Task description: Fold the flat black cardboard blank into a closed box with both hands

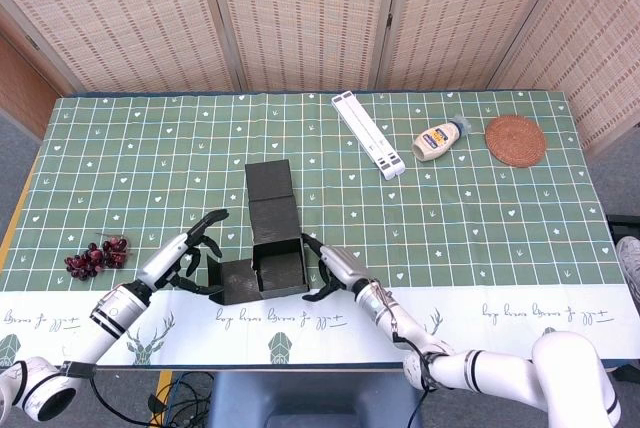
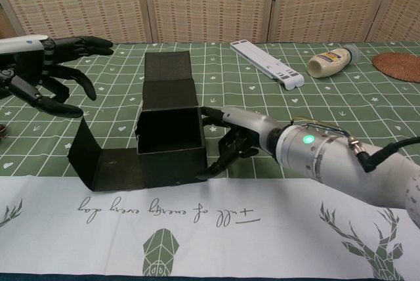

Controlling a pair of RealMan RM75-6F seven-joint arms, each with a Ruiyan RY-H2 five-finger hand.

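Head view. Half-formed black cardboard box point(image 1: 277, 270) stands near the front edge of the green checked tablecloth point(image 1: 480, 208), walls up, top open. Its lid panel point(image 1: 271, 196) stands open behind it, and a side flap point(image 1: 234, 283) lies unfolded to its left. Left hand point(image 1: 187, 256) sits just left of that flap, fingers spread, holding nothing. Right hand point(image 1: 335, 270) sits at the box's right wall, fingers apart, empty; contact cannot be told here. Well behind the box: white flat bar point(image 1: 367, 134), cream squeeze bottle point(image 1: 439, 138), round woven coaster point(image 1: 515, 140). Dark red grape bunch point(image 1: 96, 256) lies left of the box.

Chest view. Box point(image 2: 170, 144) open at top, left flap's outer end tilted up. Right hand point(image 2: 237, 138) splayed, fingertips at or just beside the right wall. Left hand point(image 2: 54, 71) hovers above and left of the flap, open.

Risk: a one-sided push from the right hand could slide or skew the light box, since the left hand is not bracing it; walls may spring flat.
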